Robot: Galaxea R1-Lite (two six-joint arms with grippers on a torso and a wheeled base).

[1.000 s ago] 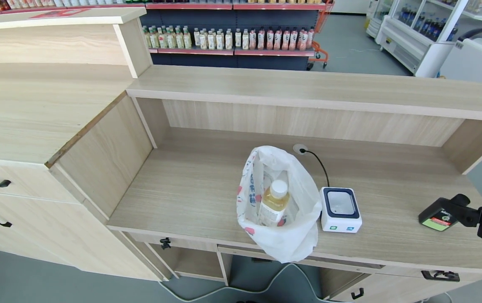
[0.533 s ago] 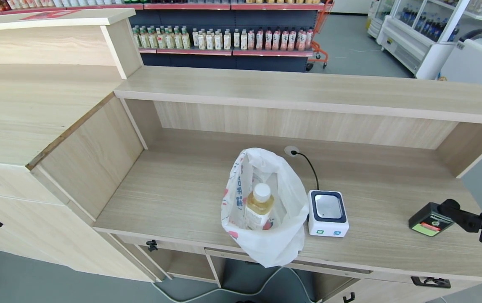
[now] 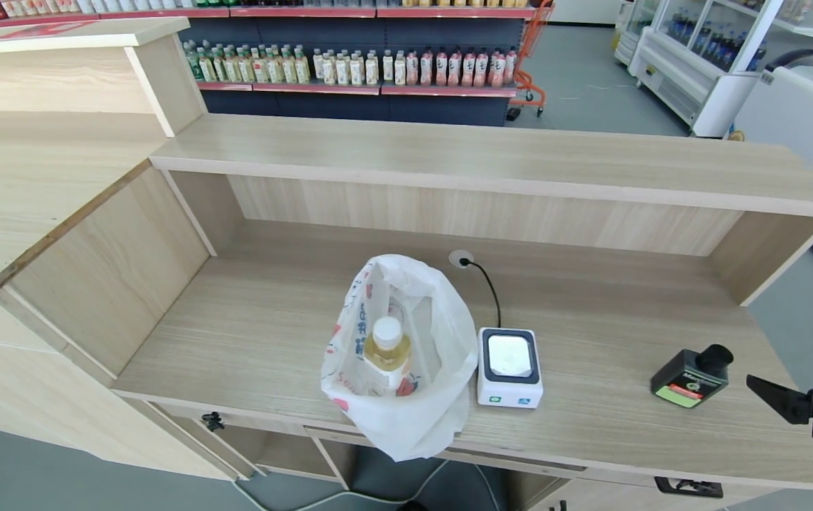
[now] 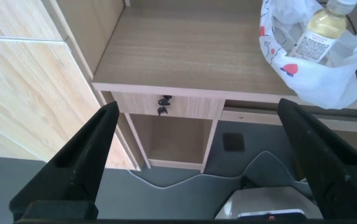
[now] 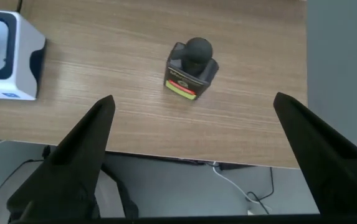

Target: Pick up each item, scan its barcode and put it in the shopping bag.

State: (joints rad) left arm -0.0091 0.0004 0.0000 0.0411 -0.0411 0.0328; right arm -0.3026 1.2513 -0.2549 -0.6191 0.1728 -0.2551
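the right arm's tool point(image 3: 793, 376) hangs at the far right end of the light wooden tabletop point(image 3: 272, 333), low and near its front edge, with its two black fingers point(image 5: 81, 158) spread wide and nothing between them. the fingers point toward a small black boxy container with a round black cap and a red and green label point(image 3: 687, 376), which lies on the tabletop close to the tool but apart from it; in the right wrist view this container point(image 5: 190, 68) sits between the two spread fingers, farther out, untouched. the left arm's tool point(image 4: 197, 104) is also wide open and empty, held out in front of the tabletop and higher than its surface, its fingers point(image 4: 78, 168) framing the front panel and an open compartment under the top. near the middle of the front edge stands a white plastic shopping bag with red and blue print point(image 3: 406, 397), its mouth open and its lower part sagging over the edge. a pale yellow drink bottle with a white cap point(image 3: 385, 348) stands upright inside it. just beside the bag, on the robot's right, is a white square barcode scanner with a dark blue frame point(image 3: 509, 358), its black cable point(image 3: 489, 291) running back to a round hole in the tabletop.
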